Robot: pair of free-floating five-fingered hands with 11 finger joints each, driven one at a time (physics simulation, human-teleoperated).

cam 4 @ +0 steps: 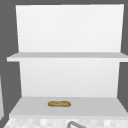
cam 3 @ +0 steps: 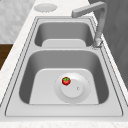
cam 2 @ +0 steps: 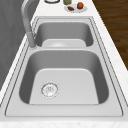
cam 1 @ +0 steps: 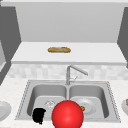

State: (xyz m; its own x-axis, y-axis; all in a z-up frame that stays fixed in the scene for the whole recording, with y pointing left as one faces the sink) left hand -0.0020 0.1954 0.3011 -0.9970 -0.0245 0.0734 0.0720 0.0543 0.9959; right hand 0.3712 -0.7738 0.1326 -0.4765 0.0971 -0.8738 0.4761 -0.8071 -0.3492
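Note:
A black hand (cam 1: 38, 115) hovers at the lower left of the front view, over the front rim of the left basin (cam 1: 37, 93). Being on the picture's left, it is the left hand; its fingers cannot be made out. Right beside it a large red ball (cam 1: 67, 114) hangs close to the camera and covers the sink's front edge between the two basins. A small red tomato-like fruit (cam 3: 66, 80) with a green top lies on a white plate (cam 3: 75, 93) in the right basin; the front view has the fruit (cam 1: 82, 108) peeking out beside the ball.
A grey faucet (cam 1: 71, 72) rises behind the divider, its spout swung over the right basin. A bread loaf (cam 1: 59, 49) lies on the shelf above. A white plate (cam 1: 3, 110) sits on the left counter. On the right counter stands a plate with food (cam 2: 75, 8).

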